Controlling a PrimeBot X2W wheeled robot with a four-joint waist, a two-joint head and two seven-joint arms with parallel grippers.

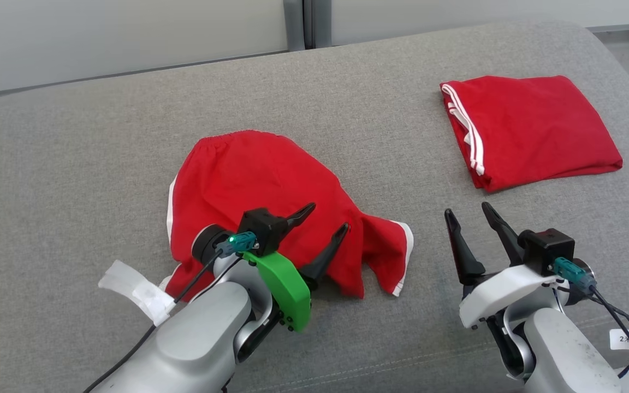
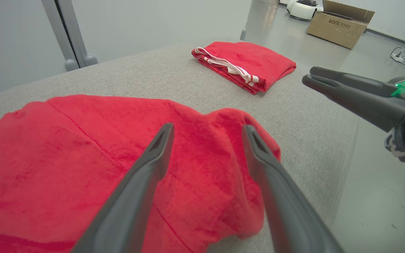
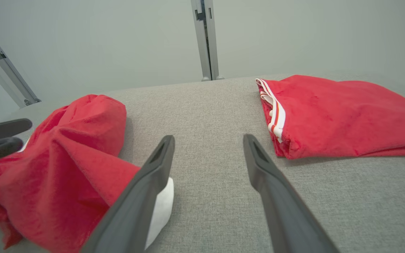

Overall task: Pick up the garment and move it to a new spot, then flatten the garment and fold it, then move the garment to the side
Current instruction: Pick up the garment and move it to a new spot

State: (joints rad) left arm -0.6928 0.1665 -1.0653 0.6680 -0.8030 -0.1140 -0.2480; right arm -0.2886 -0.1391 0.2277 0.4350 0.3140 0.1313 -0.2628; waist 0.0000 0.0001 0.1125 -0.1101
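Head view: the crumpled red garment (image 1: 249, 174) lies centre-left on the grey cushion (image 1: 347, 98), probably so both arms can reach it for flattening. The left gripper (image 1: 328, 216) hangs over its lower right part, fingers spread wide and holding nothing. The right gripper (image 1: 467, 209), equally wide and empty, sits at lower right over bare cushion. A second red garment (image 1: 533, 131), neatly folded, rests well apart at upper right, seemingly set aside as finished.

Left wrist view: the wide fingers frame a raised ridge of cloth, a likely place to pinch.

Right wrist view: the spread fingers point between the two garments. The crumpled one's white hem lies just beside the finger on the left of the frame, within easy reach.
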